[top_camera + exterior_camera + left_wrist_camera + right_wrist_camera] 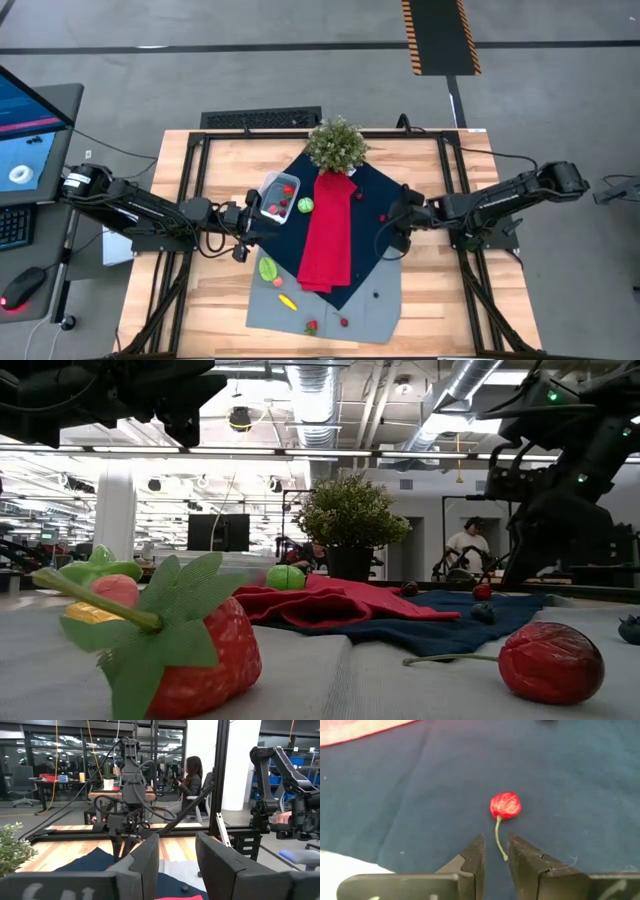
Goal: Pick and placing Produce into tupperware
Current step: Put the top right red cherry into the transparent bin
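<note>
While both arms hang over the worktop (190, 300) in the high view, we see the tupperware (279, 196) left of the red cloth (329, 232), some produce already in it, more loose on the grey mat (330, 310). The left gripper (243, 243) sits just beside the container; a careless swing could knock it.

From table height, a strawberry (200, 650) and a cherry (551, 661) fill the foreground; we read no labels anywhere.

On the left wrist view, we find the left jaws part-open and empty, facing the right arm (130, 785) across the table and a seated person (192, 775) beyond.

On the right wrist view, the right gripper (495, 857) has narrow, empty jaws straddling the stem of a red cherry (505, 805) on the blue cloth (395, 795). We judge that closing here would pinch only the thin stem, and the fruit could swing or slip free.
</note>
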